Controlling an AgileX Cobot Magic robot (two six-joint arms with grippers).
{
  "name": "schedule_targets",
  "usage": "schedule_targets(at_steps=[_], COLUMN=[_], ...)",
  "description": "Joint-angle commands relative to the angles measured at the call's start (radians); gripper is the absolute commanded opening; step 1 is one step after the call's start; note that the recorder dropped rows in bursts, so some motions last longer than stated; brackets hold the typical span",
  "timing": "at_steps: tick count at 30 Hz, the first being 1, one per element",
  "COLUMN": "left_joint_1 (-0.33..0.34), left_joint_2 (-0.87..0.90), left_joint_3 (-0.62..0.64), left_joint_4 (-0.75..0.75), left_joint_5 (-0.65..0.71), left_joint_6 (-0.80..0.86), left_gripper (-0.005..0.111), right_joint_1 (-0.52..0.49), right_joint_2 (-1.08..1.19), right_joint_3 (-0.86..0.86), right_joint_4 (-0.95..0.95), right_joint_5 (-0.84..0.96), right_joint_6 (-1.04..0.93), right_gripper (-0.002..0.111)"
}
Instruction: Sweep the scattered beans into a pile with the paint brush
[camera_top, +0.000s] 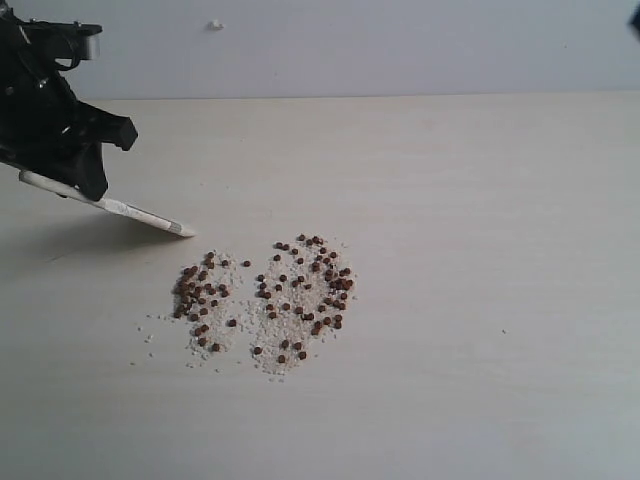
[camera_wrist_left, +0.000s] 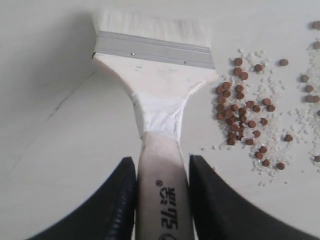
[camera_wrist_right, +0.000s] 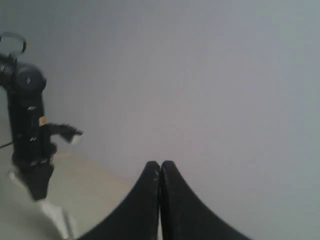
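**Holding.** The left claw (camera_wrist_left: 162, 167) is clamped on the wooden handle of the paint brush (camera_wrist_left: 159, 82), one jaw on each narrow side, below the taped neck. This grip keeps the flat of the brush square to the arm, so the full width of the bristles (camera_wrist_left: 150, 26) can push as one edge.

**Position.** The brush is beside the scattered beans (camera_top: 265, 300), on their left and slightly to the far side, close but apart from them. It slopes down from the claw, bristle end lowest and pointing towards the beans. I cannot tell whether the bristles touch the table (camera_top: 480, 250). In my judgement the brush sits outside the spread so that a stroke can drive the outer beans inward.

**Task item.** The beans lie on the table mixed with pale crumbs, in two loose lobes with a thin gap between them. The left lobe is nearest the brush. A few crumbs have strayed beyond its outer edge. No compact pile has formed, so most of the sweeping has yet to be done.

**Other arm.** The right claw (camera_wrist_right: 160, 170) has its jaws together and holds nothing. It is raised, faces the wall, and is well away from the beans. This appears to keep it clear of the sweep path.
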Motion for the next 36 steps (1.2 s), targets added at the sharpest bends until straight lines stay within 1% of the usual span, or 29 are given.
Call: schedule_targets(at_steps=[1,3,5,8,10,12,15,21,24,28,36], left_joint_1=[-0.003,-0.003,-0.003,-0.003,-0.003,-0.003,-0.003,-0.003,-0.003,-0.003,-0.003], left_joint_2=[-0.005,-0.005,-0.005,-0.005,-0.005,-0.005,-0.005,-0.005,-0.005,-0.005,-0.005], left_joint_3=[-0.01,-0.01,-0.01,-0.01,-0.01,-0.01,-0.01,-0.01,-0.01,-0.01,-0.01], left_joint_4=[-0.002,-0.002,-0.002,-0.002,-0.002,-0.002,-0.002,-0.004,-0.012,-0.016,-0.033], left_joint_5=[0.003,0.003,0.001,-0.007,-0.011,-0.013,-0.013,-0.011,-0.002,0.001,0.001], left_joint_6=[0.004,0.004,0.004,0.004,0.006,0.006,0.006,0.006,0.006,0.006,0.006], left_gripper=[0.0,0.0,0.0,0.0,0.0,0.0,0.0,0.0,0.0,0.0,0.0], right_joint_1=[0.01,0.047,0.109,0.23,0.321,0.403,0.497,0.636,0.685,0.723,0.73], right_joint_2=[0.369,0.537,0.669,0.841,0.943,1.034,1.145,1.31,1.374,1.441,1.548], right_joint_3=[-0.095,-0.14,-0.181,-0.241,-0.283,-0.331,-0.408,-0.573,-0.659,-0.771,-0.895], right_joint_4=[-0.103,-0.106,-0.106,-0.082,-0.007,0.076,0.161,0.234,0.261,0.283,0.352], right_joint_5=[-0.177,-0.254,-0.29,-0.275,-0.237,-0.203,-0.179,-0.159,-0.098,-0.009,-0.012], right_joint_6=[-0.066,-0.151,-0.261,-0.406,-0.506,-0.587,-0.662,-0.781,-0.836,-0.834,-0.83], right_gripper=[0.006,0.013,0.019,0.027,0.031,0.036,0.042,0.048,0.051,0.054,0.054])
